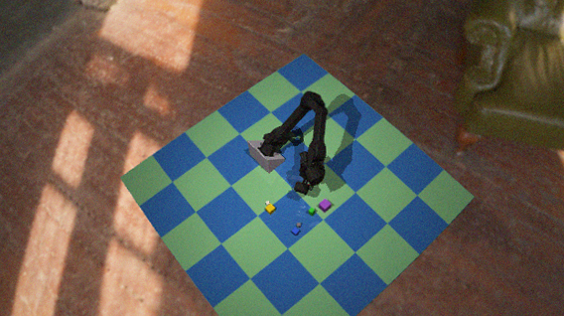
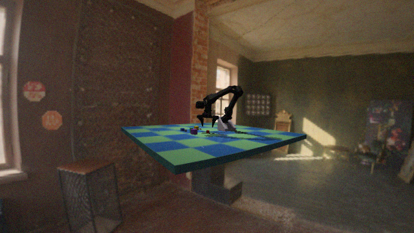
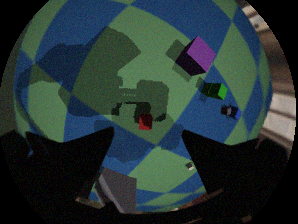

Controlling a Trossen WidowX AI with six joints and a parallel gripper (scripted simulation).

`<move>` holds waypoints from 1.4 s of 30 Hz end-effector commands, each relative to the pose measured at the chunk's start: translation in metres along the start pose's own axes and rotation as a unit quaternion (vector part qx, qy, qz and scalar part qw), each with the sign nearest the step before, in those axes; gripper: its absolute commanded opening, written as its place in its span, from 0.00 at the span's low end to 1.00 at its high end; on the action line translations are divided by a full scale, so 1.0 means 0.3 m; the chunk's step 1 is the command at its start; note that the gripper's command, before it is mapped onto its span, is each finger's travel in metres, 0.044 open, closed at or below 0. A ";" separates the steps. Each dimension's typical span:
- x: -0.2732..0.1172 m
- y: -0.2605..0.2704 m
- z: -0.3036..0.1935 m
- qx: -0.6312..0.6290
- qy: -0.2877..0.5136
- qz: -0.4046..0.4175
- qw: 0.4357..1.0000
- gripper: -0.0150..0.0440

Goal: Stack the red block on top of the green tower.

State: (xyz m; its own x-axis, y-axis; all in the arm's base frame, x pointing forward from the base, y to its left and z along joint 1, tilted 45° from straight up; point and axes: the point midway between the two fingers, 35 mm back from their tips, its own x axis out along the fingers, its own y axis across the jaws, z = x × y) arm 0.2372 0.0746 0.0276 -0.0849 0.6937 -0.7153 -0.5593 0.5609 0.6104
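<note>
Checkered tabletop from above: one purple block, one green, one yellow near the hand. Exterior: one gripper, two fingers spread, holding nothing, above one red block. Wrist: red lies between the fingertips' outlines.

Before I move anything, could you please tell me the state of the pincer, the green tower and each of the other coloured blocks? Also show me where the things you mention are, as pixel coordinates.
Pincer (image 1: pixel 309 181) (image 2: pixel 207 125) (image 3: pixel 149 132): open, nothing held, raised above the table.
Red block (image 2: pixel 207 131) (image 3: pixel 145 122): on the table, not stacked.
Green tower (image 1: pixel 312 211) (image 2: pixel 191 129) (image 3: pixel 215 90): standing, nothing on top.
Purple block (image 1: pixel 324 205) (image 2: pixel 193 131) (image 3: pixel 199 54): on the table, bare on top.
Blue block (image 1: pixel 295 231) (image 2: pixel 182 129) (image 3: pixel 237 114): ungripped.
Yellow block (image 1: pixel 271 208) (image 2: pixel 196 127): ungripped.
</note>
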 end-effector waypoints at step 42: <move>0.149 0.012 -0.008 0.005 0.000 0.006 1.000 0.91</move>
State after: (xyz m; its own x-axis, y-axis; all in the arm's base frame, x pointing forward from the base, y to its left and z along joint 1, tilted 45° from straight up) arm 0.2301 0.1062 -0.0034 -0.0919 0.6966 -0.7115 -0.5554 0.5572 0.6173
